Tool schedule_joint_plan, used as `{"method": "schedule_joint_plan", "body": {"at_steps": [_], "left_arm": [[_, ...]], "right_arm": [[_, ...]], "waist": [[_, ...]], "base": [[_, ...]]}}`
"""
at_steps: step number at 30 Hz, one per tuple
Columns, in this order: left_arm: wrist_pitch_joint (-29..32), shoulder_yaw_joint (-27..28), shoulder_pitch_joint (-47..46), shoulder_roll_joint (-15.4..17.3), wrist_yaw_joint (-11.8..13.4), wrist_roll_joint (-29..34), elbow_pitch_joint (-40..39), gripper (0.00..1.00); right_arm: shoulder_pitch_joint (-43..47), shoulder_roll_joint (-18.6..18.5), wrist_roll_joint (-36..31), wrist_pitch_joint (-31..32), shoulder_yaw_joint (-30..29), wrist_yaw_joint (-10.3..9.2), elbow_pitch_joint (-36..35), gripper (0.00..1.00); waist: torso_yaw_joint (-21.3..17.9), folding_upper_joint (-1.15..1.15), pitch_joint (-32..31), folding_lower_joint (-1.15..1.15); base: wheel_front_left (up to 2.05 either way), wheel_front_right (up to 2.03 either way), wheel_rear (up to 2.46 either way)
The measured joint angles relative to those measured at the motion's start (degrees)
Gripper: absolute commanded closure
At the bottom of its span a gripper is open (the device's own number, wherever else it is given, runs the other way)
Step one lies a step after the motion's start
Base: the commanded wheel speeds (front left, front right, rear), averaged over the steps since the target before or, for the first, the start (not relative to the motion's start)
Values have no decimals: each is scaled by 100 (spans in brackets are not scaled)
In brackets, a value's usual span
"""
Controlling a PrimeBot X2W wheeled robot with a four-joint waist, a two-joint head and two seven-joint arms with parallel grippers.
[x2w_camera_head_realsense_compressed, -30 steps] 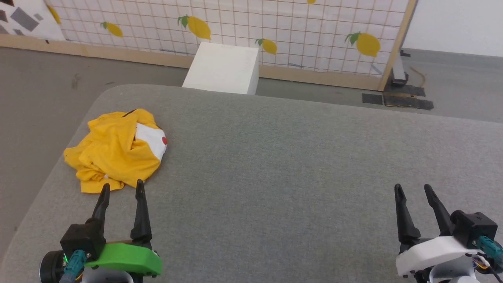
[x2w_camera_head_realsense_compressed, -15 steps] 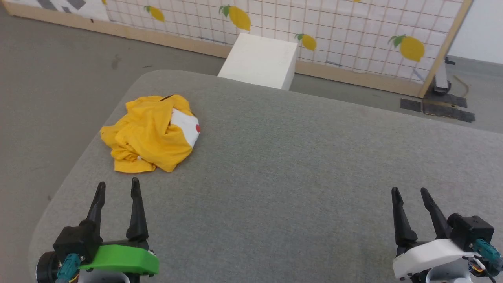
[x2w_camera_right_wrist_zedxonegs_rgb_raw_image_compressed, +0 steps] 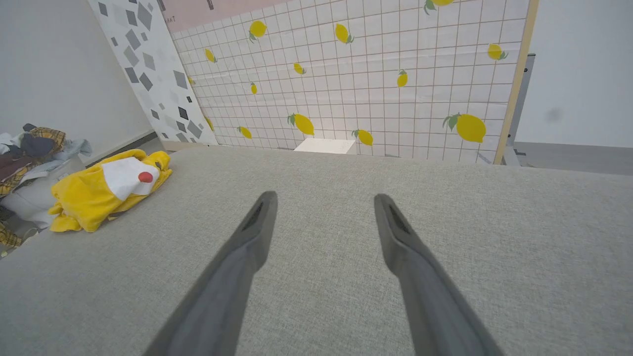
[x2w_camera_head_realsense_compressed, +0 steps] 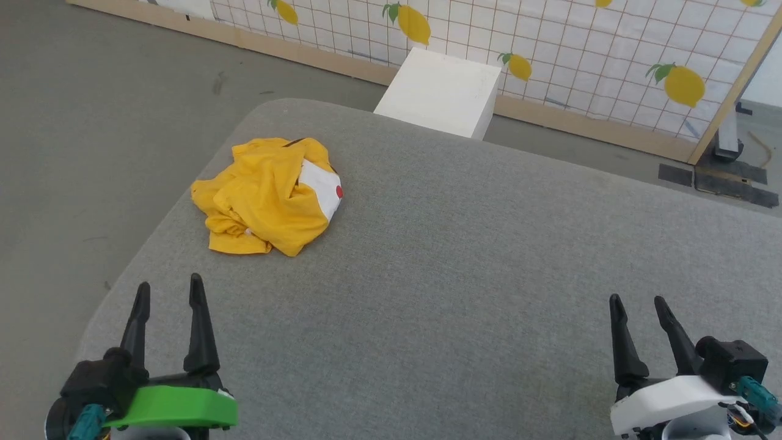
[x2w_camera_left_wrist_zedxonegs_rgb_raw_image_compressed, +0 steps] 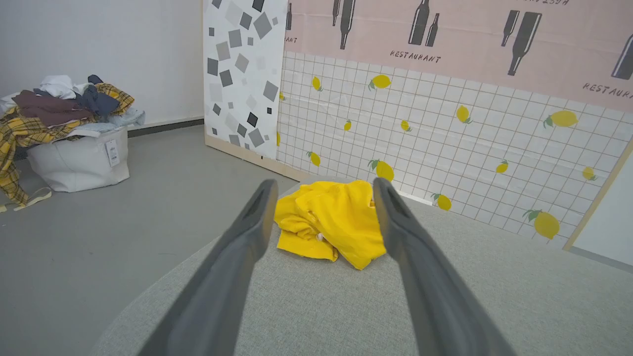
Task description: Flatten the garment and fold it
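While the garment [x2w_camera_head_realsense_compressed: 269, 195] lies bunched near the far left corner of the grey table [x2w_camera_head_realsense_compressed: 464, 275], the head camera has swung left to centre it, so flattening has not begun. The left gripper [x2w_camera_head_realsense_compressed: 168, 282] and right gripper [x2w_camera_head_realsense_compressed: 636, 299] hover wide open and empty, well short of it. A white box [x2w_camera_head_realsense_compressed: 440, 91] stands beyond the table, and nothing blocks the reach.

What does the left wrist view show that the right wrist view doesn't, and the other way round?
Of the two, the left wrist view adds the black bottle drawings and the word RESTAURANT on the pink banner. The right wrist view adds the garment's white patch with a red dot. Both share the crumpled yellow garment lying on the grey table, the lemon-patterned panel behind it, and a pair of open fingers: the left fingers in one, the right fingers in the other.
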Motion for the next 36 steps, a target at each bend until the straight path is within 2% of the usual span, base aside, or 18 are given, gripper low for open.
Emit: {"method": "schedule_joint_plan", "body": {"at_steps": [6,11,14,18,22,24,27,36], "left_arm": [[-69,182,-76,-1,-148,-133,-127,0],[-145,316,-633,125,-355,-270,-212,0],[-130,163,-1166,637,-436,-339,-197,0],[287,34,-2181,1438,-455,-627,-37,0],[847,-77,-3156,1827,-456,-1490,383,0],[1112,-303,-3476,2247,-457,-1500,687,0],[1517,-586,-3907,2668,-457,-1725,1198,0],[2318,-1306,-5024,3320,-458,-2555,2435,0]], "right_arm": [[1,-1,36,-60,-99,0,56,0],[4,0,36,-140,-230,0,87,0],[9,-1,34,-170,-343,0,87,0],[8,-1,8,-200,-428,0,46,0],[2,0,-85,-200,-442,0,-20,0],[-5,-1,-118,-201,-399,-1,-36,0],[-70,1,-175,-202,-360,-1,-83,0],[-315,3,-414,-205,-494,-1,-312,0]], "waist": [[5,0,55,0],[41,0,120,0],[81,0,175,0],[84,0,304,0],[24,0,457,0],[-25,0,532,0],[-123,0,663,0],[-470,0,1221,0]], "base": [[0,0,0],[0,0,0],[0,0,0],[0,0,0],[0,0,0],[0,0,0],[0,0,0],[0,0,0]]}}
